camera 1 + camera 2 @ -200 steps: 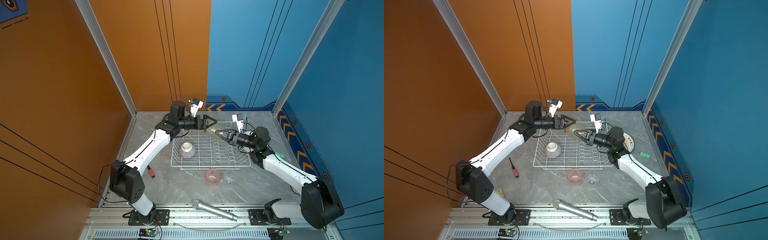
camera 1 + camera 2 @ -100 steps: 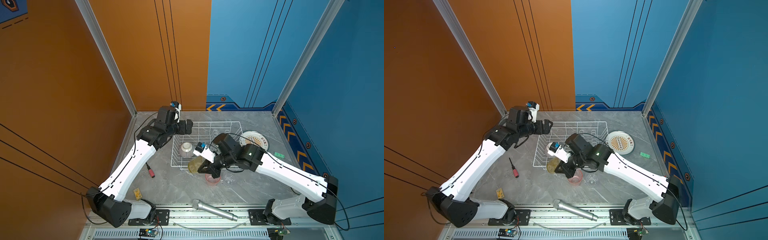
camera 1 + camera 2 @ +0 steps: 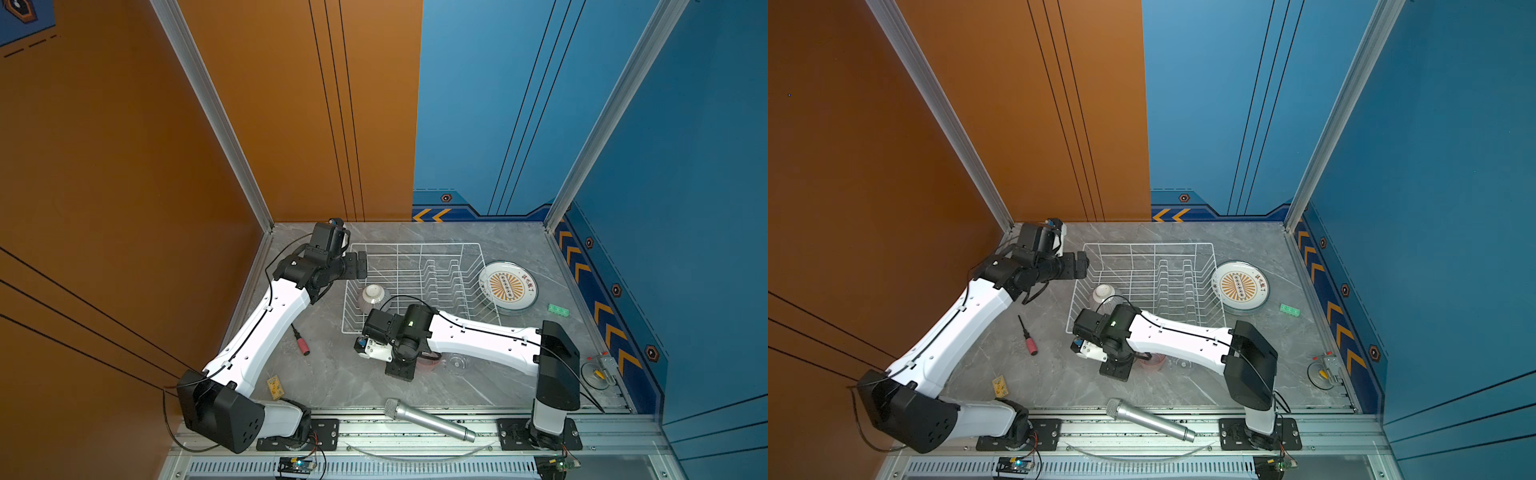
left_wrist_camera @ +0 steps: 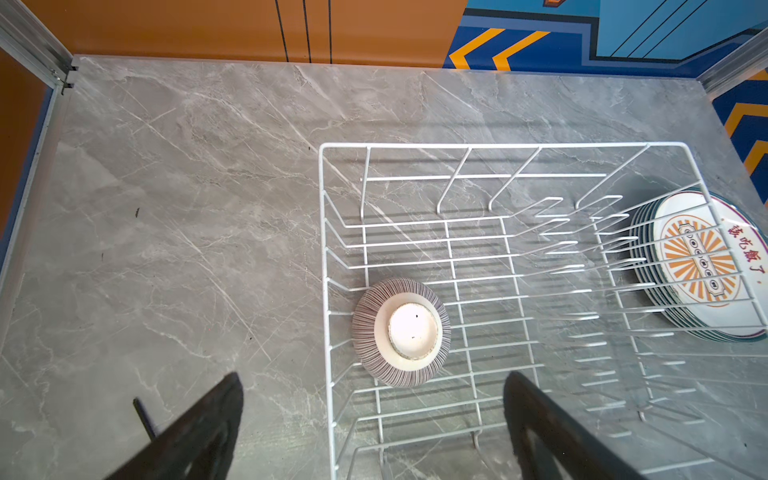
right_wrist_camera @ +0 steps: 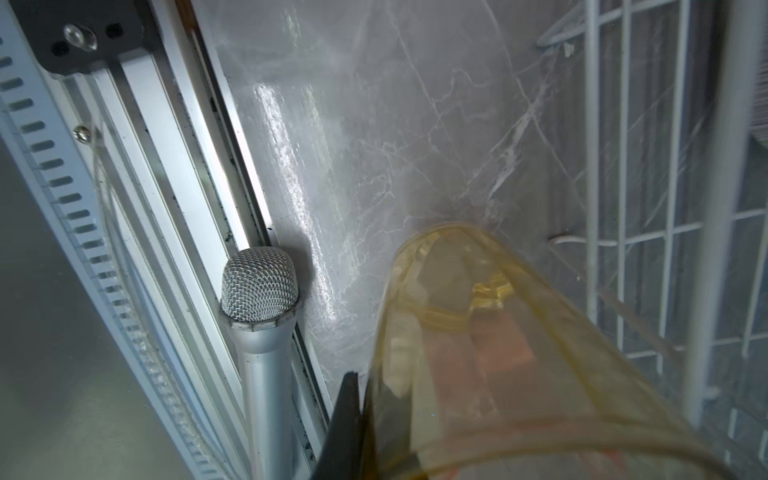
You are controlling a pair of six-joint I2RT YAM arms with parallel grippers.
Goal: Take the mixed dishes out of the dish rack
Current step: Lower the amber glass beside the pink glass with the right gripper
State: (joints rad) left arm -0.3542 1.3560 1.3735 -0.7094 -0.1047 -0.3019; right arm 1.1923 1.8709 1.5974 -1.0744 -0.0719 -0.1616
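Right wrist view: right gripper [image 5: 361, 419] pinches the yellow tumbler [image 5: 498, 353] by its rim, apt since it looks light, thin-walled and slippery.

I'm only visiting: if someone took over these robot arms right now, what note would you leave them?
Left hand: open, empty, hovering beside the dish rack, near the bowl.
Right hand: shut on the yellow tumbler, low in front of the rack.
Done: plates stacked right of the rack; pink tumbler and clear tumbler on the table.
Left: set the yellow tumbler down; lift out the upturned bowl.
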